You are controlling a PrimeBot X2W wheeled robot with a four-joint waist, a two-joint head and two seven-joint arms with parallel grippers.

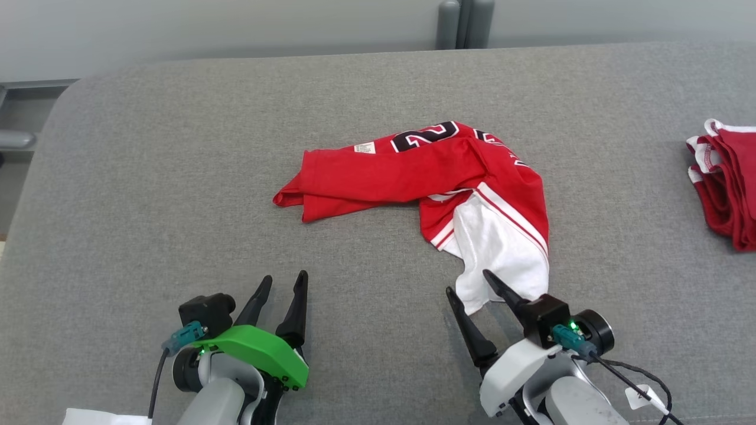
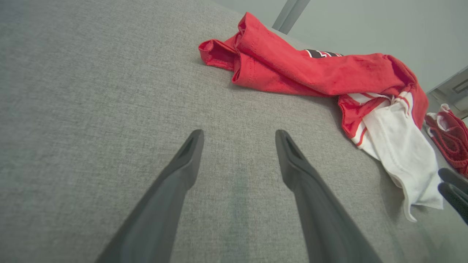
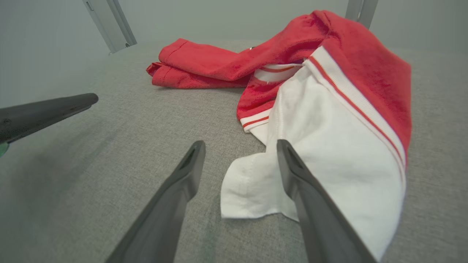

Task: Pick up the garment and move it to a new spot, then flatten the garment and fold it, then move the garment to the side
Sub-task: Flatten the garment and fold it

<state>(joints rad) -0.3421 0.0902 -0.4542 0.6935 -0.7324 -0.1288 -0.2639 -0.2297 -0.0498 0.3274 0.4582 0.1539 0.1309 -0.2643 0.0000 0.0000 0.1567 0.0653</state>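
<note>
A red and white garment with black digits lies crumpled mid-table on the grey cloth surface. Its white flap points toward me. My right gripper is open at the flap's near corner, one finger over the white cloth, nothing pinched. My left gripper stands open over bare grey cloth, well short of the garment's red left end. In the left wrist view the left gripper holds nothing, and in the right wrist view the right gripper straddles the flap's corner.
Several folded red and white garments are stacked at the table's right edge, also seen as a red pile. A grey post stands behind the table's far edge. A white scrap shows at the bottom left.
</note>
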